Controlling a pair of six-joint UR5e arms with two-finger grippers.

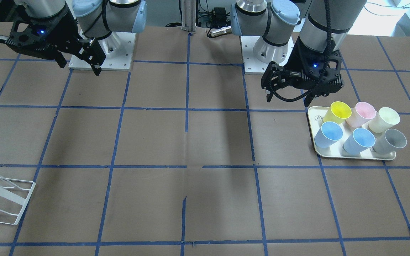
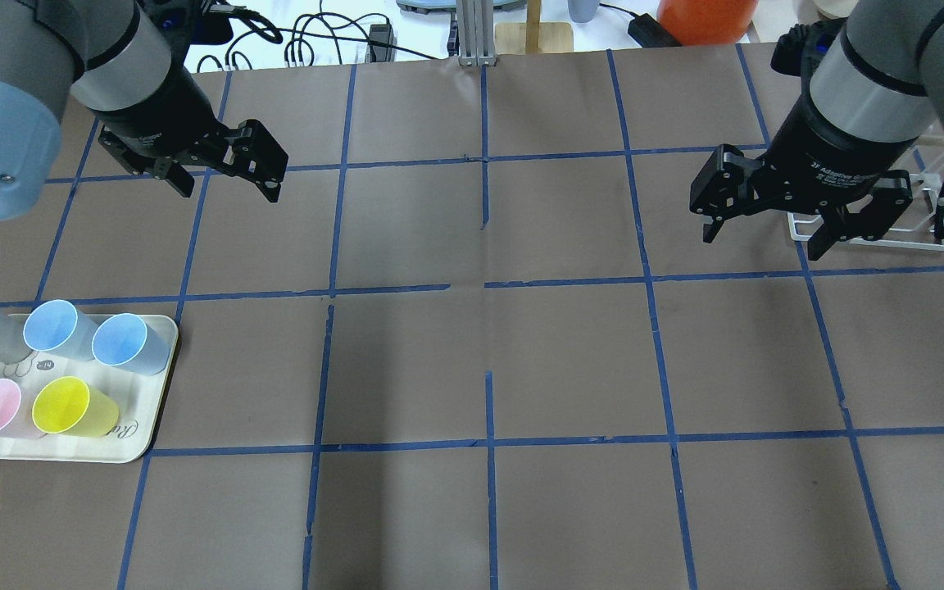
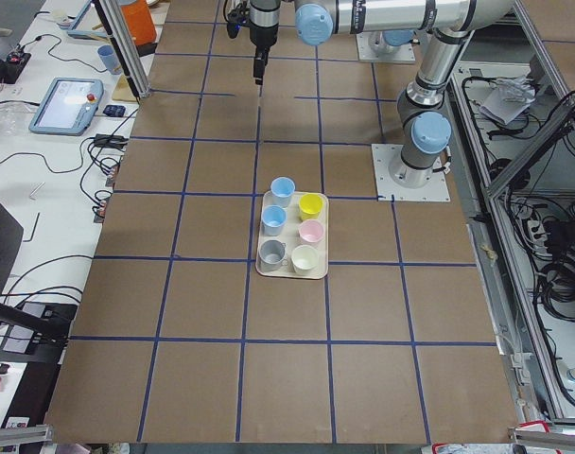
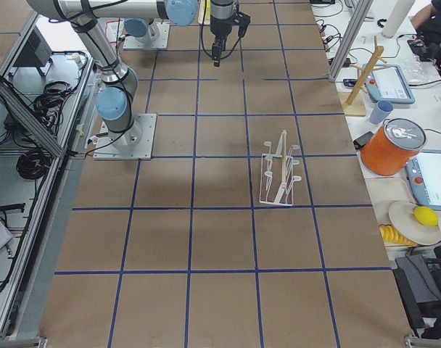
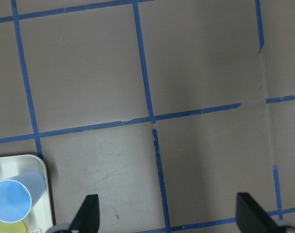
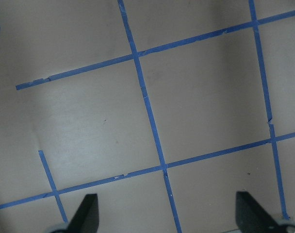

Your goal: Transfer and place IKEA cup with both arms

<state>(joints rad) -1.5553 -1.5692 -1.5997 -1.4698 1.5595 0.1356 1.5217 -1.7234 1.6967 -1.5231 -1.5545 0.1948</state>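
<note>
Two pale blue cups stand side by side on a cream tray (image 1: 354, 155) with several other cups: one (image 1: 329, 134) at the tray's end nearest the table's middle, the other (image 1: 359, 140) beside it. They also show in the overhead view (image 2: 128, 342) (image 2: 58, 328). My left gripper (image 1: 287, 100) (image 2: 230, 194) hangs open and empty above the table, beside the tray and clear of it. Its wrist view shows one blue cup (image 5: 14, 200) at the lower left. My right gripper (image 1: 80, 69) (image 2: 761, 246) is open and empty, high above the table's other end.
The tray also holds a yellow cup (image 1: 337, 112), a pink cup (image 1: 361, 113), a pale cream cup (image 1: 384, 119) and a grey cup (image 1: 390, 140). A white wire rack (image 1: 2, 197) (image 2: 873, 229) stands on the table below my right arm.
</note>
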